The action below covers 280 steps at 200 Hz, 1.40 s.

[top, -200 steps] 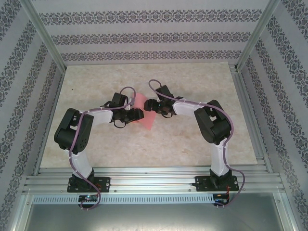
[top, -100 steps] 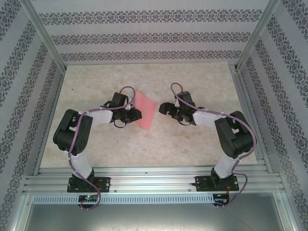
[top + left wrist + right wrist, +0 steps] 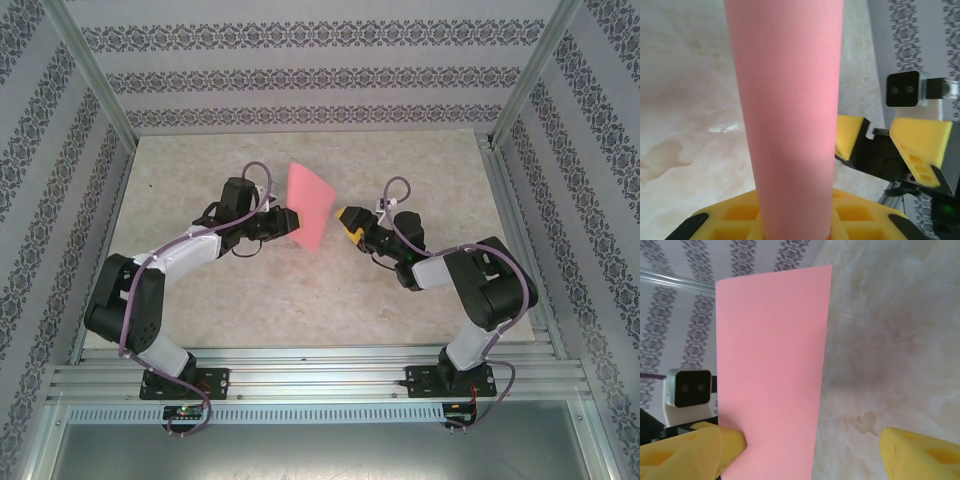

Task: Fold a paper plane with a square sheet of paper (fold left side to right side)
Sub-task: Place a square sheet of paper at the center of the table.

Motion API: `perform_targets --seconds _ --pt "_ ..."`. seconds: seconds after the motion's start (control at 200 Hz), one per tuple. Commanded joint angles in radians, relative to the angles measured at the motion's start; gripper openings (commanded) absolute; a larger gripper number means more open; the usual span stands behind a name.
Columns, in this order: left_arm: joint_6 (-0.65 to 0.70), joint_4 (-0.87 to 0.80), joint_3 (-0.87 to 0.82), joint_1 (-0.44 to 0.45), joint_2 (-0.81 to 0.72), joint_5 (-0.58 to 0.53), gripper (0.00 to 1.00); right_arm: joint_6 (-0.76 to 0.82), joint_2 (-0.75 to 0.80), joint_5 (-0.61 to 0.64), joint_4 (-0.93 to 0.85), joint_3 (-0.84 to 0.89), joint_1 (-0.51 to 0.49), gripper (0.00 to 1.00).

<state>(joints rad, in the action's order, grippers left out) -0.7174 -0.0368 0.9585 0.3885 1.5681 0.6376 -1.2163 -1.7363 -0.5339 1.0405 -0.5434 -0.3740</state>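
Step, likely: pink sheet (image 3: 311,205) held up, ready for left-to-right fold.
Left gripper (image 3: 285,222): clamped on sheet's left edge; sheet upright, off table (image 3: 300,300).
Right gripper (image 3: 349,222): jaws apart, just right of sheet, not touching.
Next: calls for squarely pinching sheet's free right edge.

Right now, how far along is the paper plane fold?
Done: the sheet is raised from the table, pinched in the left gripper. In hand: the right gripper, open, faces the sheet close beside it. Left: no pointed plane shape shows, so the folds remain.
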Motion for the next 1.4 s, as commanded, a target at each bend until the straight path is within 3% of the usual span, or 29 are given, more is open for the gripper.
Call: perform_targets --seconds 0.0,0.405,0.545,0.889,1.114,1.209,1.394 --pt "-0.035 0.054 0.016 0.012 -0.040 0.036 0.25 -0.141 -0.050 -0.015 0.311 0.029 0.008 0.81" --pt "-0.094 0.127 0.035 0.039 -0.054 0.102 0.25 -0.197 -0.101 -0.026 0.343 -0.031 -0.015 0.78" --pt "-0.094 0.127 0.043 0.047 -0.049 0.108 0.25 -0.211 -0.091 -0.024 0.343 -0.042 -0.020 0.72" --pt "-0.081 0.090 0.053 0.052 -0.037 0.093 0.25 -0.178 -0.005 -0.024 0.272 -0.037 -0.008 0.41" --pt "-0.070 0.069 0.054 0.053 -0.024 0.080 0.26 -0.105 0.088 -0.024 0.159 -0.027 0.003 0.11" --pt "-0.040 0.032 0.061 0.052 -0.035 0.055 0.37 -0.057 0.143 -0.026 0.084 -0.029 0.008 0.00" --pt "0.095 -0.130 0.075 0.027 -0.140 -0.065 0.71 0.214 0.335 -0.057 -0.289 -0.073 0.024 0.00"
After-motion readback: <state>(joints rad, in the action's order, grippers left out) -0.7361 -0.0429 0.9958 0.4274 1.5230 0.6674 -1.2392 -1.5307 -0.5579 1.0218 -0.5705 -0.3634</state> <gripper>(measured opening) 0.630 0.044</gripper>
